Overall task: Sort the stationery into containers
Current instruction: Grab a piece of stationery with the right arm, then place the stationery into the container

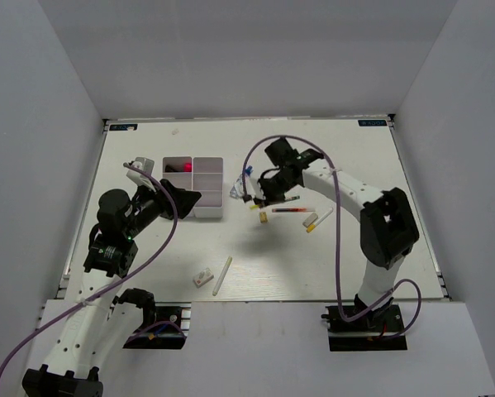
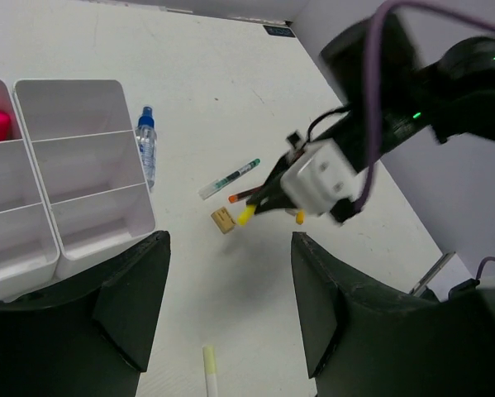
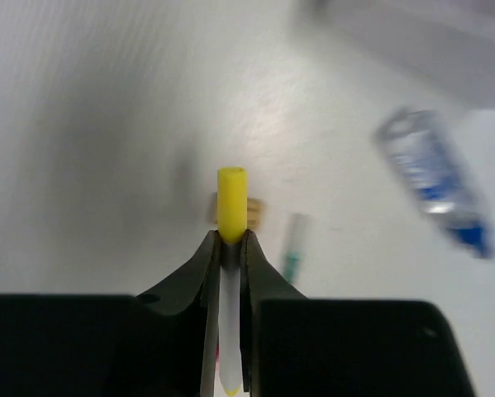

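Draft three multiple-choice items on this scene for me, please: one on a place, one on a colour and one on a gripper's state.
1. Where is the small bottle?
A. on the table beside the white box
B. inside the box
C. in a gripper

2. What colour is the end of the marker in the right gripper?
A. pink
B. yellow
C. green

3. How is the left gripper?
A. shut on the marker
B. shut on the bottle
C. open and empty

Answers: 1 A, it lies outside the box wall. 2 B, a yellow end sticks out of the grip. 3 C, its jaws stand apart with nothing between.
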Robot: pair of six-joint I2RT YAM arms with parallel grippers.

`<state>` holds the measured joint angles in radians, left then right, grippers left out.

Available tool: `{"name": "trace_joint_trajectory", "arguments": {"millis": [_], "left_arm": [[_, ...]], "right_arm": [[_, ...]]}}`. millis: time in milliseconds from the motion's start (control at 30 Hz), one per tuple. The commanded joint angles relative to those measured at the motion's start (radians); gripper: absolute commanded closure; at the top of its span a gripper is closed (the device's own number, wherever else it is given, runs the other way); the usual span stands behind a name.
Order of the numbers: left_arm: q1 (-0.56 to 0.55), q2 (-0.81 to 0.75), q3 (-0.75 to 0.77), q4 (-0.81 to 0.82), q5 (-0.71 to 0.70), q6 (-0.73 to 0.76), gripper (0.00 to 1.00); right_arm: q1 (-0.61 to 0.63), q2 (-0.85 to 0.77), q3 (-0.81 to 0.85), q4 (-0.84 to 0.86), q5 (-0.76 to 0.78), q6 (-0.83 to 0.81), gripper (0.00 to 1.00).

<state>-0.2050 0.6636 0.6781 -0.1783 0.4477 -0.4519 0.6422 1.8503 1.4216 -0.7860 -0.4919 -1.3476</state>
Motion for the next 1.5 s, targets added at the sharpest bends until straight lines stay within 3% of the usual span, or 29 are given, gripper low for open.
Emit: {"name": "trace_joint_trajectory", "arguments": {"millis": [0,300,567,900,1467], "left_arm": [[-0.002,-0.009,0.015,-0.010,-0.015,0.012,0.30],[0.007,-0.027,0.015,-0.020,-0.069,0.030,0.30],[0.016,-0.036,0.015,-0.039,-0.113,0.050,0.30],[0.016,-0.027,0.024,-0.049,-0.122,0.068,0.30],[0.016,-0.027,0.024,-0.049,-0.113,0.078,0.30]], "right_arm": [[0.007,-0.112,0.126,0.142,-0.112,0.142,1.00],[0.039,-0.016,0.316,0.462,-0.140,0.410,1.00],[0.050,0.196,0.652,0.495,-0.172,0.511,1.00],[0.054,0.423,0.859,0.579,-0.318,0.708,1.00],[0.053,0.513,0.838,0.620,-0.395,0.829,1.00]]}}
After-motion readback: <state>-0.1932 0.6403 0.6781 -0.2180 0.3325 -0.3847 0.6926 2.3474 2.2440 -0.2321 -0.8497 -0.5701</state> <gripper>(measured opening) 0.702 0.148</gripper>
